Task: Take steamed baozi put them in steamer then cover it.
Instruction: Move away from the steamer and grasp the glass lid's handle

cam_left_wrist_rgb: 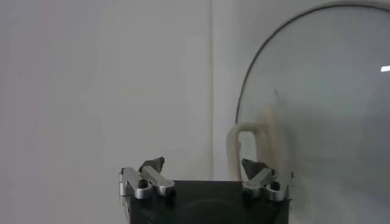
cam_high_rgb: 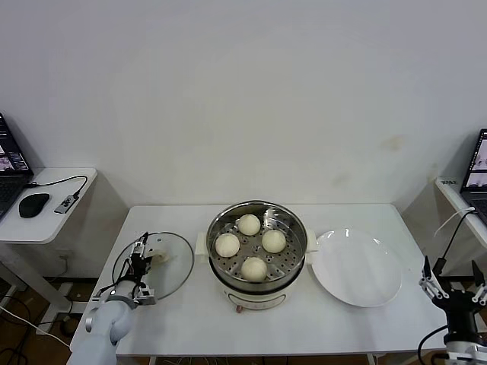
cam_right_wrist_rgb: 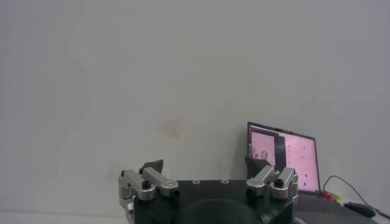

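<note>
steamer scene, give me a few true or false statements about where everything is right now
1. All four small cream-white baozi sit inside the round stainless-steel steamer. True.
2. The round clear glass lid covers the steamer. False: it lies on the table to the steamer's left.
3. The flat white plate holds one bun. False: it holds none.
4. The left gripper is over the lid, near its cream-white handle, fingers open. True.
5. The right gripper holds a bun over the steamer. False: it is open, holding nothing, off the table's right edge.
</note>
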`<action>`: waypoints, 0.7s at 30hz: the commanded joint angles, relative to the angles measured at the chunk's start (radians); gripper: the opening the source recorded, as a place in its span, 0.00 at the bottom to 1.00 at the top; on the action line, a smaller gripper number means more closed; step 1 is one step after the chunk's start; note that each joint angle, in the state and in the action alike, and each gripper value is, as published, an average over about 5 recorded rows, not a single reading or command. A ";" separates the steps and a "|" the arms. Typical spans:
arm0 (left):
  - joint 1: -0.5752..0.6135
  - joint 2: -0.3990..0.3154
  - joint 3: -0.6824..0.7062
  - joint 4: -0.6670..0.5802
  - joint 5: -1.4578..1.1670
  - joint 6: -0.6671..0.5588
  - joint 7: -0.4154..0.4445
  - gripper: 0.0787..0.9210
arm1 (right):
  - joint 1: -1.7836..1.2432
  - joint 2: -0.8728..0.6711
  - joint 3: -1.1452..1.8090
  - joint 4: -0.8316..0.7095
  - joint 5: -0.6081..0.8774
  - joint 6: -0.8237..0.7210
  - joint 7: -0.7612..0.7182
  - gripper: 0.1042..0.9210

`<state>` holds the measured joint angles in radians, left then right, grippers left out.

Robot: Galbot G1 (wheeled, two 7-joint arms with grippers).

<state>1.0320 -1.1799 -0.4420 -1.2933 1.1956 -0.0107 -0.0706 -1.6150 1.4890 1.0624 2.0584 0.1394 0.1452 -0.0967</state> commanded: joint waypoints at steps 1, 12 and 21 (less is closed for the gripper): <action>-0.020 -0.003 0.003 0.038 0.003 0.001 -0.001 0.71 | 0.000 0.002 -0.005 -0.001 -0.002 0.001 -0.001 0.88; -0.018 -0.020 -0.008 0.070 0.002 -0.005 -0.040 0.33 | -0.008 0.006 -0.008 0.005 -0.005 0.006 -0.002 0.88; -0.001 -0.024 -0.033 0.040 -0.019 -0.044 -0.138 0.08 | -0.018 0.006 -0.032 0.011 -0.022 0.012 -0.003 0.88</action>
<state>1.0239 -1.2069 -0.4625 -1.2368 1.1835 -0.0340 -0.1333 -1.6295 1.4960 1.0427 2.0670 0.1247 0.1574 -0.0994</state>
